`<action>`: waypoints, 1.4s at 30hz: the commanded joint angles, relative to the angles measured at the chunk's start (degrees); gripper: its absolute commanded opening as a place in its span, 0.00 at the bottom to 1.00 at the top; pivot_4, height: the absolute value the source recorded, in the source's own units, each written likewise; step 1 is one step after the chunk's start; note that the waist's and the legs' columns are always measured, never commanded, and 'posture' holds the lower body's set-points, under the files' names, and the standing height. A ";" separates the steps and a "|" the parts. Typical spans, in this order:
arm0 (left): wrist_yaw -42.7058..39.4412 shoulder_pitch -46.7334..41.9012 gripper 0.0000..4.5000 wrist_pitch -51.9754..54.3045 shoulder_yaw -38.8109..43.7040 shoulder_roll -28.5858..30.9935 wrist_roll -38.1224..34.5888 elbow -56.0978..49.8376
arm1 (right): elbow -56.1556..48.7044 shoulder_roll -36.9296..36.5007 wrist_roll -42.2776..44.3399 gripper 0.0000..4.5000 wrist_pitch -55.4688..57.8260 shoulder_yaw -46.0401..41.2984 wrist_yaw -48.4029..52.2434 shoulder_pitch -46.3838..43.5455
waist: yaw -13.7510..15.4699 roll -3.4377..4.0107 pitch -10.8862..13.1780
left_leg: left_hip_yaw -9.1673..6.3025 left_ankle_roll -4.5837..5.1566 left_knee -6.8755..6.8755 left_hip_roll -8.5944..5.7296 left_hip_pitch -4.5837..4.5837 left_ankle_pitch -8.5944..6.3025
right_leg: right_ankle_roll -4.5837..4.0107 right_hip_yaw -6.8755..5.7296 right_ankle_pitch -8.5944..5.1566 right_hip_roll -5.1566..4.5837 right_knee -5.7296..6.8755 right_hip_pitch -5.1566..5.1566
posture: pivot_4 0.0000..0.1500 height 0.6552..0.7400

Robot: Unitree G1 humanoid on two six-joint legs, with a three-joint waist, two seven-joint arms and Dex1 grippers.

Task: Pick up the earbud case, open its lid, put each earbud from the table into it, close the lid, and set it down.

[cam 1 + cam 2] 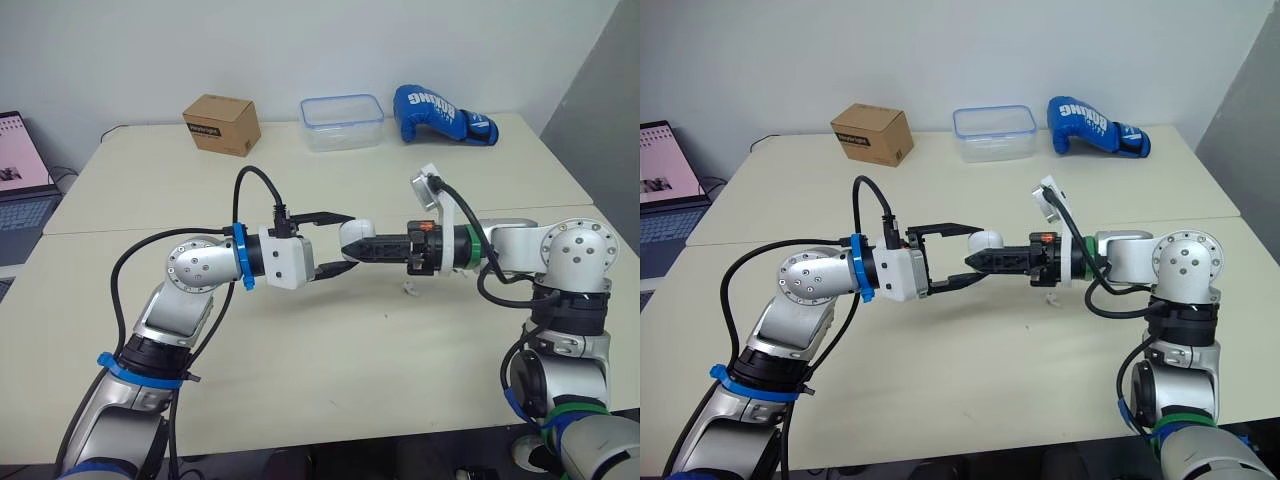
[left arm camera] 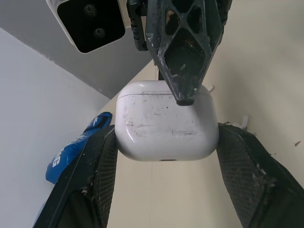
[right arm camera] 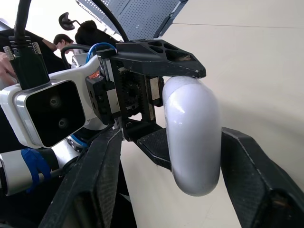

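The white earbud case [image 1: 355, 230] hangs above the middle of the table, lid closed, with my left gripper [image 1: 350, 242] shut on it across its two sides [image 2: 166, 128]. From the right, my right gripper [image 1: 354, 250] reaches in, open, with its fingers to either side of the case [image 3: 192, 142]. One right finger [image 2: 183, 57] rests its tip on the case's face, and the other stands off with a gap. A small white earbud [image 1: 408, 290] lies on the table under the right wrist.
At the table's back edge stand a cardboard box [image 1: 222, 124], a clear plastic container [image 1: 342, 122] and a blue boxing glove [image 1: 440, 113]. A laptop [image 1: 20, 180] sits off the left side. A seam [image 1: 120, 230] crosses the tabletop.
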 commanded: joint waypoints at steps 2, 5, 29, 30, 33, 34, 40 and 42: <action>0.31 -0.86 0.61 0.27 0.33 -0.01 -0.65 -2.30 | -0.73 0.34 1.77 0.35 0.46 -1.11 0.55 -1.53 | 0.00 0.00 0.00 | 0.00 0.00 0.00 0.00 0.00 0.00 | 0.00 0.00 0.00 0.00 0.00 0.00 | 1.00 0.89; 0.21 -0.84 0.61 0.93 0.38 0.19 -0.70 -2.63 | -0.85 0.47 1.87 0.18 0.45 -1.08 0.59 -1.53 | -0.02 0.01 -0.01 | 0.00 0.00 0.00 0.01 0.00 0.00 | 0.00 0.01 0.00 0.00 0.01 -0.01 | 1.00 0.89; -13.90 0.24 0.99 47.63 5.10 19.42 -25.04 -14.13 | -10.63 -14.63 -12.96 0.18 -15.29 19.11 15.44 0.65 | -0.53 0.15 0.10 | 0.06 0.12 -0.04 0.02 -0.06 -0.07 | 0.08 0.08 -0.05 0.06 0.03 -0.14 | 1.00 0.89; -13.92 -0.70 0.99 49.82 4.85 20.06 -25.29 -13.38 | -11.90 -16.81 -15.86 0.18 -18.46 22.53 17.95 0.40 | -0.52 0.16 0.12 | 0.06 0.12 -0.05 0.02 -0.05 -0.07 | 0.08 0.08 -0.05 0.06 0.03 -0.13 | 1.00 0.89; -14.48 -5.17 0.99 57.50 3.78 19.91 -27.30 -11.26 | -13.61 -21.07 -23.31 0.18 -26.33 30.19 23.95 -0.95 | -0.52 0.12 0.14 | 0.02 0.15 -0.02 0.03 -0.04 -0.08 | 0.11 0.02 -0.07 0.08 0.05 -0.09 | 1.00 0.89; -14.43 -7.14 0.99 59.91 3.35 19.35 -27.72 -10.38 | -14.05 -22.35 -26.08 0.18 -28.83 32.69 25.66 -1.50 | -0.52 0.12 0.14 | 0.02 0.08 -0.01 0.03 -0.04 -0.05 | 0.11 0.02 -0.07 0.08 0.05 -0.09 | 1.00 0.89; -15.29 -13.23 0.99 66.11 -0.67 19.08 -25.34 -7.01 | -15.73 -26.22 -38.10 0.18 -38.85 41.44 32.37 -3.18 | -0.91 0.11 0.15 | 0.04 0.01 -0.02 0.03 -0.06 -0.01 | 0.11 0.04 -0.07 0.08 0.02 -0.12 | 1.00 0.89; -16.54 -14.00 0.99 66.05 -2.00 19.49 -24.19 -6.33 | -16.38 -26.33 -40.62 0.18 -40.09 42.78 33.61 -3.70 | -1.03 0.10 0.15 | 0.03 0.01 -0.03 0.04 -0.06 -0.01 | 0.11 0.03 -0.07 0.08 0.02 -0.13 | 1.00 0.89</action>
